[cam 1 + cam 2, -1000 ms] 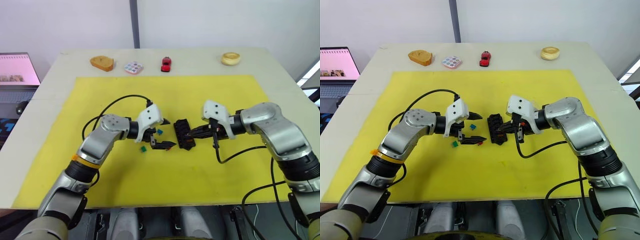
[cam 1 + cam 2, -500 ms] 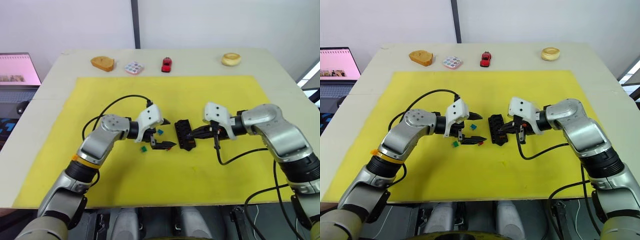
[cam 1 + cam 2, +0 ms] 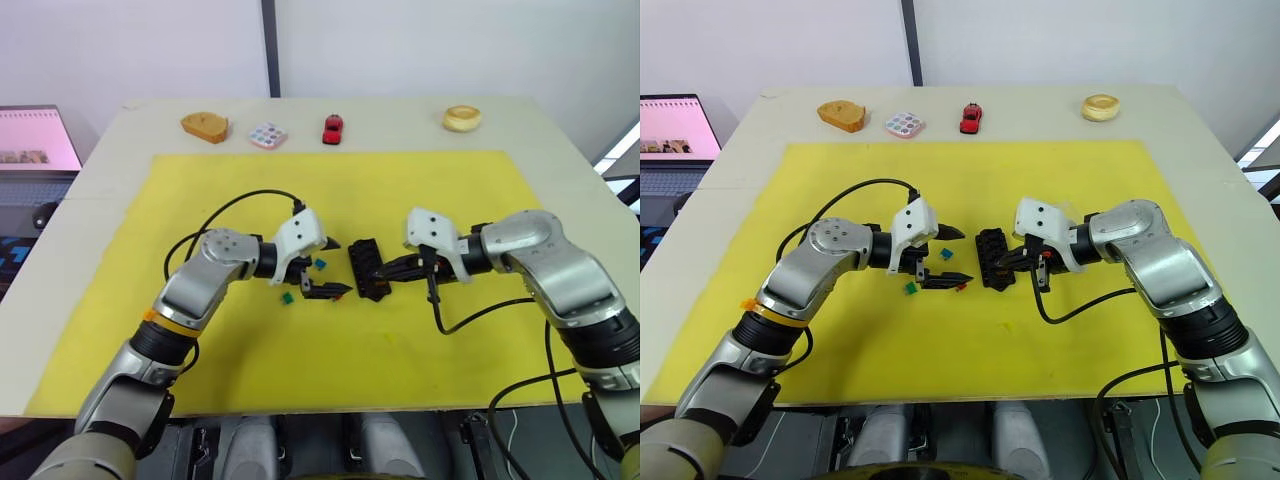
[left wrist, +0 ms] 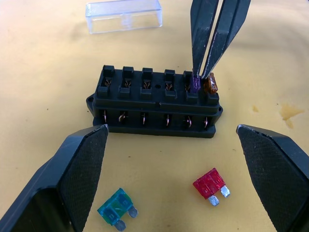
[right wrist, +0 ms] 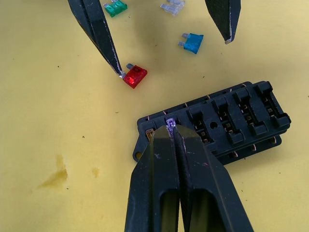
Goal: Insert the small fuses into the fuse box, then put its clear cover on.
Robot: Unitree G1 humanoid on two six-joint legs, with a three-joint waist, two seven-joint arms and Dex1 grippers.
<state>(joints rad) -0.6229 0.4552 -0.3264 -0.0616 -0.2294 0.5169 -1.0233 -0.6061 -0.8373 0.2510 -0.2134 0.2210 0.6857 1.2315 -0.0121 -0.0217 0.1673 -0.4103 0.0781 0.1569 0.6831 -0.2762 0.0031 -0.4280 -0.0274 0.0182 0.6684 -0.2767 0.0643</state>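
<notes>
Two fuses at the box: the amber fuse (image 4: 210, 84) is sitting in the end slot of the fuse box (image 4: 154, 102), and the purple fuse (image 4: 194, 83) is going into the slot next to it.
Right end effector (image 4: 208, 67): its fingers are pressing together on the purple fuse, pinching it from above.
Left end effector (image 3: 330, 268): it is hanging spread wide, holding nothing, low over the yellow mat beside the box.
Loose fuses: red (image 5: 134, 76), teal (image 5: 192, 42), green (image 5: 115, 7) and grey (image 5: 173, 7) are lying on the mat.
Clear cover (image 4: 123, 15): it is lying at the upper left of the left wrist frame, beyond the box.
Risk: the purple blades are possibly missing their contacts; a tilted push could be bending them or shoving the unheld box across the bench.
Second risk: opening the fingers too early could be leaving the fuse half seated.
</notes>
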